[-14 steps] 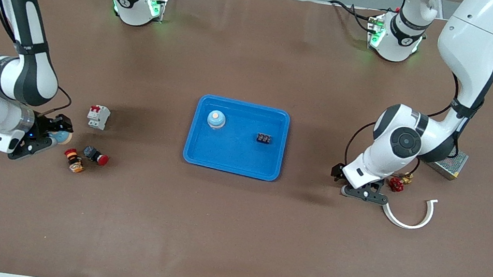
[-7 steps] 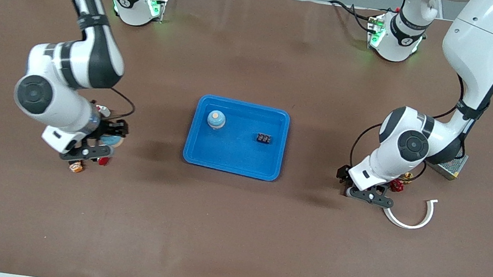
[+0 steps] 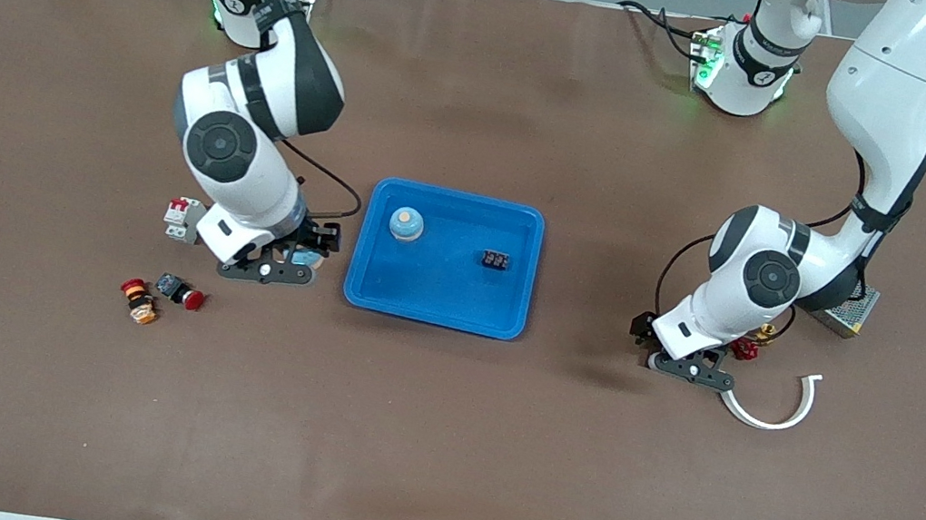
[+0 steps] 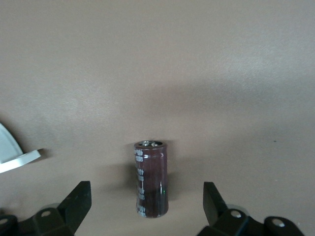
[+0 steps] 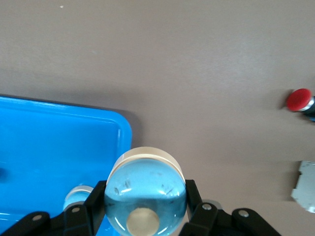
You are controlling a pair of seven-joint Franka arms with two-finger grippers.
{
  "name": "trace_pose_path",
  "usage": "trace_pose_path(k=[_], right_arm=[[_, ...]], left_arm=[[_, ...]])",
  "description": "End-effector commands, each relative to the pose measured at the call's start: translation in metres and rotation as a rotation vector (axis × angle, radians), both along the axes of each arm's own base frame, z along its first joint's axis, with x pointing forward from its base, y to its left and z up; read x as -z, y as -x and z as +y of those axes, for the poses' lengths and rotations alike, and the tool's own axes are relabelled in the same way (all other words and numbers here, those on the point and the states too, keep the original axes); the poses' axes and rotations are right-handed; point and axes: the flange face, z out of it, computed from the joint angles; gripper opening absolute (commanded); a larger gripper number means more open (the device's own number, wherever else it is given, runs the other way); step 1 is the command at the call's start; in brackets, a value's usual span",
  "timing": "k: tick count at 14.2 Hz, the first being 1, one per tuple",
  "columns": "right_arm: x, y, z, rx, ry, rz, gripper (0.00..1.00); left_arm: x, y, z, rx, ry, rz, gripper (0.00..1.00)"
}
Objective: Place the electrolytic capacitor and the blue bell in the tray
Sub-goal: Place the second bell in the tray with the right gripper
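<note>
From the front view you can see the blue tray (image 3: pixel 443 259) in the middle of the worktop (image 3: pixel 436 440), with a blue bell (image 3: pixel 406 224) and a small black block (image 3: pixel 495 260) already lying in it, well apart from each other. Your right pincer (image 3: pixel 290 260) hangs just beside the tray's rim at the right arm's end, but that view shows only a sliver of pale blue between its fingers. The right wrist view settles it: the right pincer (image 5: pixel 142 216) is clamped on a second blue bell (image 5: pixel 146 194), over the worktop next to the tray's corner (image 5: pixel 120 129). It also shows a red push button (image 5: pixel 300 100) lying well apart.

Your left pincer (image 3: pixel 690 367) sits low near the left arm's end, beside a white curved strip (image 3: pixel 771 407) and a small red valve (image 3: pixel 746 346). The front view hides what lies under it. The left wrist view shows the electrolytic capacitor (image 4: pixel 150 179) lying on the worktop between the spread fingers (image 4: pixel 78 201) of the left pincer (image 4: pixel 147 204), touched by neither.
</note>
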Motion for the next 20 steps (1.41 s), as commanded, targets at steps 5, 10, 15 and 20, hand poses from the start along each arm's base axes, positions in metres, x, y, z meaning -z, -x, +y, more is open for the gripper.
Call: trace_pose_path(k=[5, 10, 15, 20], right_arm=[[0.043, -0.004, 0.030, 0.088, -0.021, -0.042, 0.39], [0.095, 0.018, 0.068, 0.144, -0.015, -0.035, 0.39], [0.126, 0.036, 0.096, 0.156, -0.010, -0.029, 0.39], [0.147, 0.040, 0.099, 0.155, -0.005, -0.026, 0.39]], left_arm=[[0.004, 0.001, -0.003, 0.028, -0.001, -0.020, 1.00], [0.006, 0.002, -0.006, 0.032, -0.016, -0.027, 1.00], [0.010, 0.001, -0.005, 0.029, -0.009, -0.034, 1.00], [0.012, -0.001, -0.005, 0.032, -0.009, -0.034, 1.00]])
